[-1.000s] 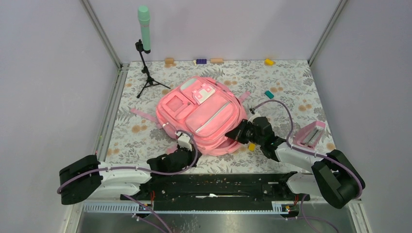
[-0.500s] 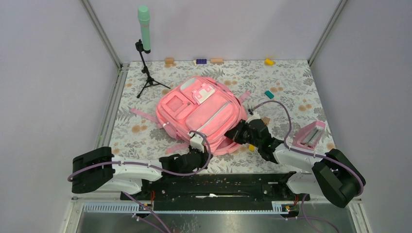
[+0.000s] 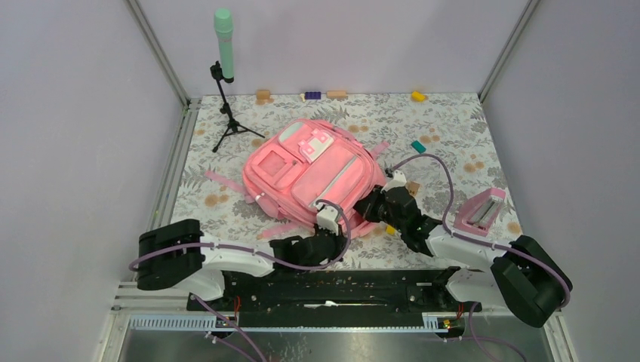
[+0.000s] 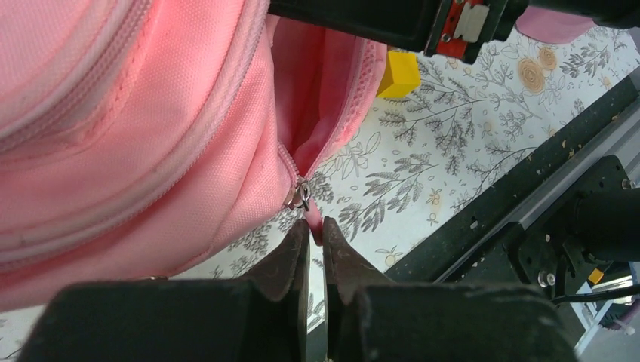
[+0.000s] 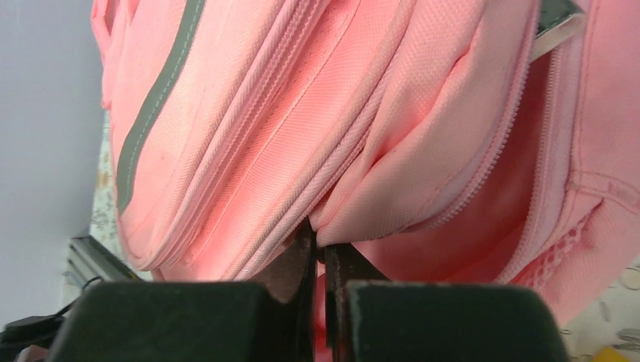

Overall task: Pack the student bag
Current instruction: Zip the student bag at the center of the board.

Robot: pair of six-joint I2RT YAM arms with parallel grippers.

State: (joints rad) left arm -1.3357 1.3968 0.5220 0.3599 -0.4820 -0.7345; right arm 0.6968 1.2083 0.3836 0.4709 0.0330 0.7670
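The student bag, a big pink backpack, lies flat in the middle of the flowered table. My left gripper is at its near edge, shut on the pink zipper pull just below the metal slider. Beyond the slider the zip gapes and shows the pink lining. My right gripper is at the bag's near right corner. It is shut on the fabric lip of the opening, with the student bag filling that view. What lies inside is hidden.
A pink pencil case lies open at the right. A yellow block sits by the right arm, a teal one farther back. Small blocks line the back edge. A green microphone on a tripod stands back left.
My left arm has swung to the right along the bag's near edge with the zipper pull in its grip. The right gripper has stayed almost in place on the fabric.
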